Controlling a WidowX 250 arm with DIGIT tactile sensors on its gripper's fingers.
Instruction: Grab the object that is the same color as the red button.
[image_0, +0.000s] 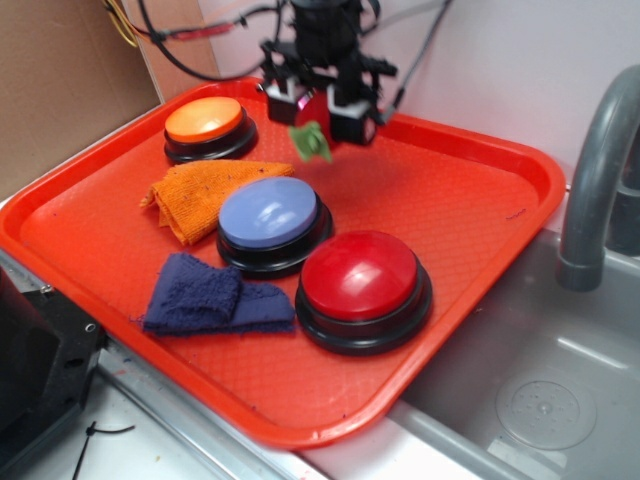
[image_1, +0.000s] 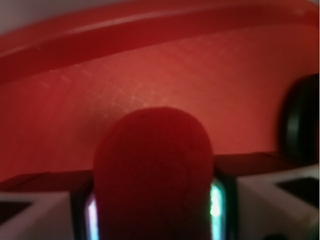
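- At the far edge of the red tray (image_0: 480, 200), the robot's tool (image_0: 318, 112) hangs just above the tray floor, reaching down from the top of the exterior view.
- Its two pads are clamped on the plush strawberry (image_0: 314, 125), which sits between them rather than on the tray.
- From the exterior view, the strawberry's red body is mostly hidden between the pads; its green felt leaf (image_0: 311, 141) pokes out below and tilts toward the camera.
- From the wrist view, the strawberry (image_1: 152, 175) fills the middle of the picture as a rounded red lump, with a pad (image_1: 218, 205) pressed against each side. The view is blurred, so finer detail cannot be told.
- The key relation: the strawberry lies directly inside the tool, centred between the pads, with its long axis running roughly down along the tool, leaf end lowest.
- The red button (image_0: 360, 280), a glossy dome on a black base, sits near the front of the tray, well apart from the tool.
- Between them stands a blue-lilac button (image_0: 268, 215), with an orange button (image_0: 206, 122) at the back left, near the tool.
- An orange cloth (image_0: 205, 192) and a dark blue cloth (image_0: 205, 296) lie crumpled on the left side of the tray.
- A grey faucet (image_0: 597, 170) and sink basin (image_0: 520, 380) sit to the right of the tray.
- Judged from this, the grab looks made; a straight lift appears to have open space above.
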